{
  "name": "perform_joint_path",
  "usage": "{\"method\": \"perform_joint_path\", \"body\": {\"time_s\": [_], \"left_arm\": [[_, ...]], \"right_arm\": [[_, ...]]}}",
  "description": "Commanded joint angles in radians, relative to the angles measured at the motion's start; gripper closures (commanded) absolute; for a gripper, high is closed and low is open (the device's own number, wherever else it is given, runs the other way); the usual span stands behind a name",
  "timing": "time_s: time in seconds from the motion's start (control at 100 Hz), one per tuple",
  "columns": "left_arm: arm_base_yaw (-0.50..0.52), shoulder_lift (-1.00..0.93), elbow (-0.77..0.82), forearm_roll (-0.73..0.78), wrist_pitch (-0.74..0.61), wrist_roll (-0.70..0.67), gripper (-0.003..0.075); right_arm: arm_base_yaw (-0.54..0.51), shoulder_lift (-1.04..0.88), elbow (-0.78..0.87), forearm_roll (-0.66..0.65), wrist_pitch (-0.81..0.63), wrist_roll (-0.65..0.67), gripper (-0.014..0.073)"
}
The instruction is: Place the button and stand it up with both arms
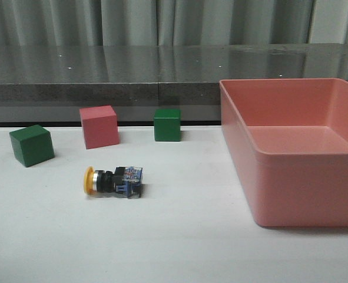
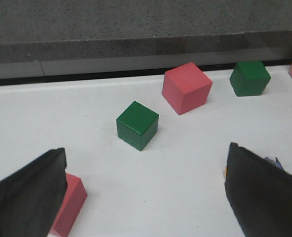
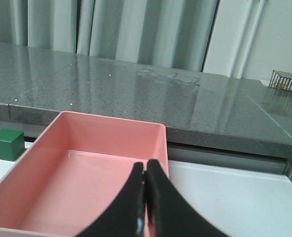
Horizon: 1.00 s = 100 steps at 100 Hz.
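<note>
Button (image 1: 113,180) lies on side on white surface (image 1: 179,247); left pincer (image 2: 146,192) wide open, empty; right pincer (image 3: 146,197) closed over pink bin (image 3: 62,133). Fourth cube (image 2: 69,205) only in left wrist view.

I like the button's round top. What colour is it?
Yellow. The button lies on its side; its cap shows best in the front view.

R claw (image 3: 145,190) fingers pressed together | over pink bin (image 3: 52,148) | green cube (image 3: 6,144) beside bin
</note>
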Motion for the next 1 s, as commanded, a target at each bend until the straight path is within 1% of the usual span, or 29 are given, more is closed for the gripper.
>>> {"method": "perform_joint_path", "body": {"time_s": [0.0,0.04,0.06,0.19,0.28,0.34,0.46,0.49,0.53,0.63,0.68,0.73,0.84,0.99], "left_arm": [[-0.031,0.039,-0.039,-0.093,-0.111,0.190,0.0097],[-0.052,0.063,-0.042,-0.136,-0.127,0.291,0.0097],[-0.062,0.075,-0.045,-0.168,-0.129,0.320,0.0097],[-0.128,0.157,-0.073,-0.356,-0.129,0.607,0.0097],[-0.155,0.227,-0.100,-0.469,-0.111,0.791,0.0097],[-0.161,0.275,-0.124,-0.556,-0.062,0.914,0.0097],[-0.159,0.369,-0.186,-0.820,0.101,1.258,0.0097],[-0.159,0.390,-0.202,-0.881,0.140,1.322,0.0097],[-0.155,0.422,-0.230,-0.923,0.199,1.385,0.0097],[-0.136,0.496,-0.307,-0.940,0.351,1.428,0.0097],[-0.113,0.532,-0.344,-0.938,0.439,1.436,0.0097],[-0.089,0.566,-0.376,-0.944,0.496,1.455,0.0099],[-0.058,0.614,-0.416,-0.980,0.520,1.457,0.0100],[-0.056,0.635,-0.420,-0.993,0.483,1.457,0.0100]], "right_arm": [[-0.008,0.011,-0.023,0.001,-0.084,0.000,0.0652],[-0.008,0.011,-0.023,0.001,-0.084,0.000,0.0652],[-0.008,0.011,-0.023,0.001,-0.084,0.000,0.0652],[-0.008,0.011,-0.023,0.001,-0.084,0.000,0.0652],[-0.008,0.011,-0.023,0.001,-0.084,0.000,0.0652],[-0.008,0.011,-0.023,0.001,-0.084,0.000,0.0652],[-0.008,0.011,-0.023,0.001,-0.084,0.000,0.0652],[-0.008,0.011,-0.023,0.001,-0.084,0.000,0.0652],[-0.008,0.011,-0.023,0.001,-0.084,0.000,0.0652],[-0.008,0.011,-0.023,0.001,-0.084,0.000,0.0652],[-0.008,0.011,-0.023,0.001,-0.084,0.000,0.0652],[-0.008,0.011,-0.023,0.001,-0.084,0.000,0.0652],[-0.008,0.011,-0.023,0.001,-0.084,0.000,0.0652],[-0.008,0.011,-0.023,0.001,-0.084,0.000,0.0652]]}}
